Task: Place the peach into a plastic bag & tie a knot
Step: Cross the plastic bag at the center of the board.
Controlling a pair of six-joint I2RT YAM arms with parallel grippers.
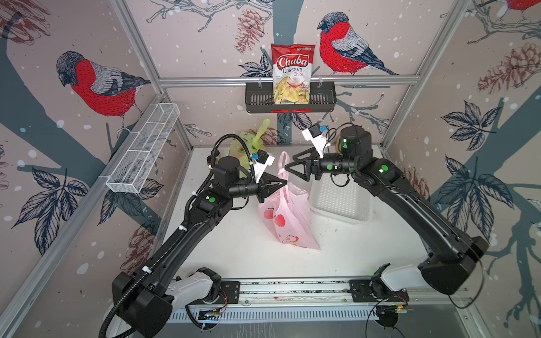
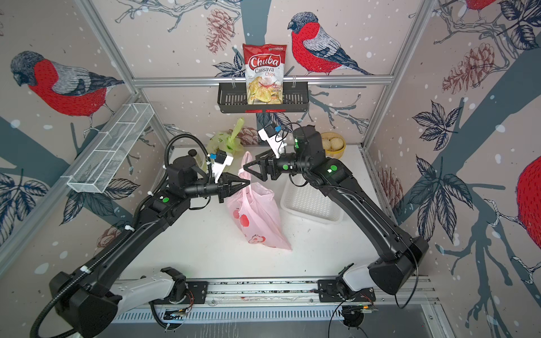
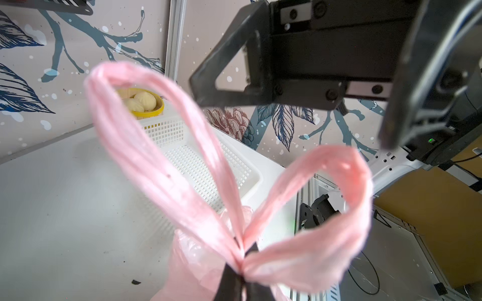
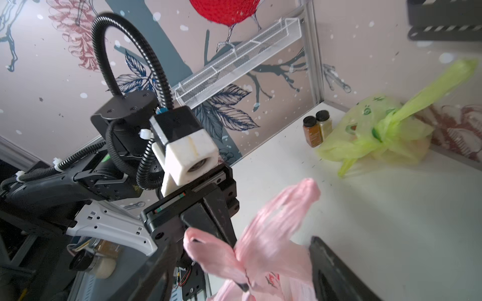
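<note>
Pink bag [image 1: 288,222] stands mid worktop [image 1: 231,251], just beside white basket [image 1: 342,202]. Left fingers [image 3: 230,285] clamped shut on bag neck, right where two twisted handle loops meet. Taller loop [image 3: 117,135] sticks up, shorter loop [image 3: 358,198] curls off sideways. Right fingers [image 3: 224,97] spread wide, just beside taller loop, gripping nothing. Peach not visible; can't tell if it's inside the bag. Green knotted bag [image 1: 248,143] sits at back wall. Chips packet [image 1: 292,73] stands in black wall rack [image 1: 322,101].
</note>
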